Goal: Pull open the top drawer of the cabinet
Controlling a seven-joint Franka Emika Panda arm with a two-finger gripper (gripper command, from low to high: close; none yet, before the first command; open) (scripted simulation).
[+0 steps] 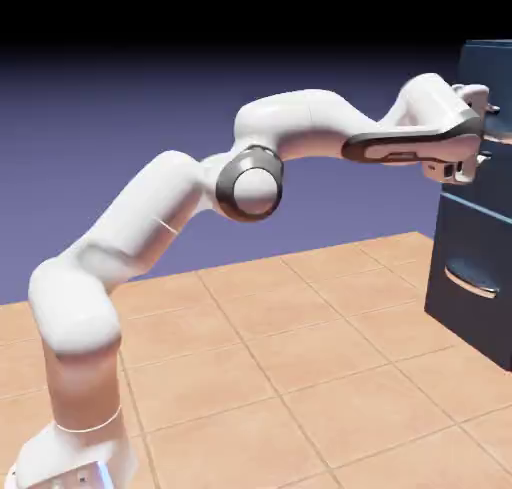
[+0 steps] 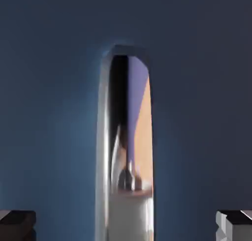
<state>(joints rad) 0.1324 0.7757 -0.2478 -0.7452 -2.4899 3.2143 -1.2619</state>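
Observation:
The dark navy cabinet [image 1: 462, 312] stands at the exterior view's right edge. My gripper [image 1: 478, 127] is pressed up against the top drawer [image 1: 497, 72], and the hand hides that drawer's handle in this view. In the hand view the drawer's flat blue front [image 2: 49, 87] fills the picture. Its curved silver handle [image 2: 125, 136] runs down the middle. The handle lies between my gripper's [image 2: 126, 225] two grey fingertips [image 2: 17, 223], which sit far apart at the bottom corners. A clear gap shows on each side of the bar, so the gripper is open around it.
The lower drawer, with a like silver handle [image 1: 470, 280], sits below my hand. The tiled floor [image 1: 300, 357] stretches out in front of the cabinet. My arm spans from its base [image 1: 70, 457] at the lower left.

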